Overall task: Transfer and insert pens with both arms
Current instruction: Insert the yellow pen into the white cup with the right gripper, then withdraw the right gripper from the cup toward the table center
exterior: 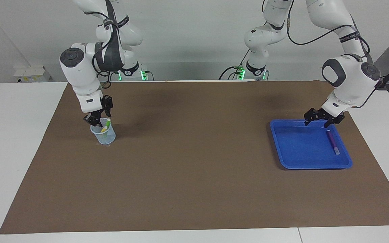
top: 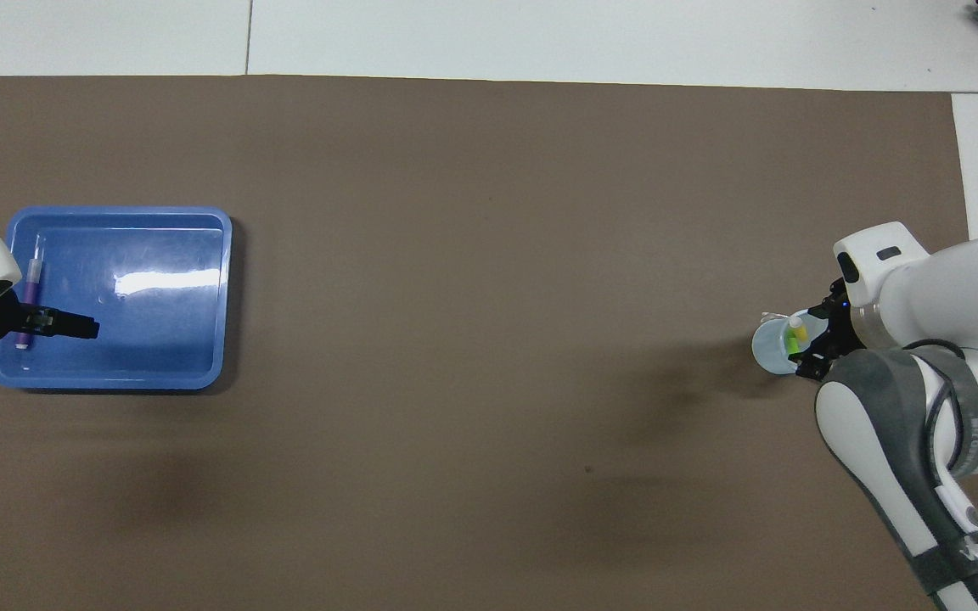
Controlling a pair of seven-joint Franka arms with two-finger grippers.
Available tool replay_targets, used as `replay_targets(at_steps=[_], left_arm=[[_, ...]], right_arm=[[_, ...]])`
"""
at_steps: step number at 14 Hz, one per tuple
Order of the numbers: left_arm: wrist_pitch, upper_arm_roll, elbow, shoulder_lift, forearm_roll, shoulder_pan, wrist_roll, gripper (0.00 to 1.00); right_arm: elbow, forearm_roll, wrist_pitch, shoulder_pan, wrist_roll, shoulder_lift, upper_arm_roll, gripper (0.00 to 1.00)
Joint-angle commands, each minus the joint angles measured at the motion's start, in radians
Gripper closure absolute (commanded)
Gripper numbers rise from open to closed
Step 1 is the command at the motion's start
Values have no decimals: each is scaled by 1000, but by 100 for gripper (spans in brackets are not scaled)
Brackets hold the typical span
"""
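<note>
Our left gripper (exterior: 323, 117) hangs open-jawed over the blue plastic tray (exterior: 292, 162); that slim, light purple pen (exterior: 332, 141) wants a mid-barrel pinch, while our right gripper (exterior: 97, 118) hangs at the clear cup (exterior: 104, 135), jaws unreadable.

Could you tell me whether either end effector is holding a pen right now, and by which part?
Left end effector over the blue tray holds nothing; right end effector at the cup: cannot tell.

- Blue tray (exterior: 311, 164) on the brown mat (exterior: 194, 168)
- Purple pen (exterior: 332, 140) in the tray
- Green pen (exterior: 104, 130) and yellow pen (exterior: 107, 124) in the clear cup (exterior: 105, 137)
</note>
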Motion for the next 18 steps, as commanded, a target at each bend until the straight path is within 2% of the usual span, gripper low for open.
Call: replay_targets(at_steps=[1,3,6,8,12,18], left_arm=[[21,3,22,40,31,31,88,5],[42,3,22,64,31,48,136,0],[99,1,33,118,31,70,170,0],[131,3,44,146,31,70,173,0],[160,3,79,196,32,84,175,0],[166,3,139,252,32,85,184,0]], right_arm=[[11,56,-10,1,14,-20,10,0],[46,128,-62,16,58,-20,28,0],[115,172,-179,91,309,-17,31,0],[137,269,-228,139,461,-17,31,0],[137,447,-231,206,715,-21,33,0],[139,666,-215,288,1221,-24,33,0]])
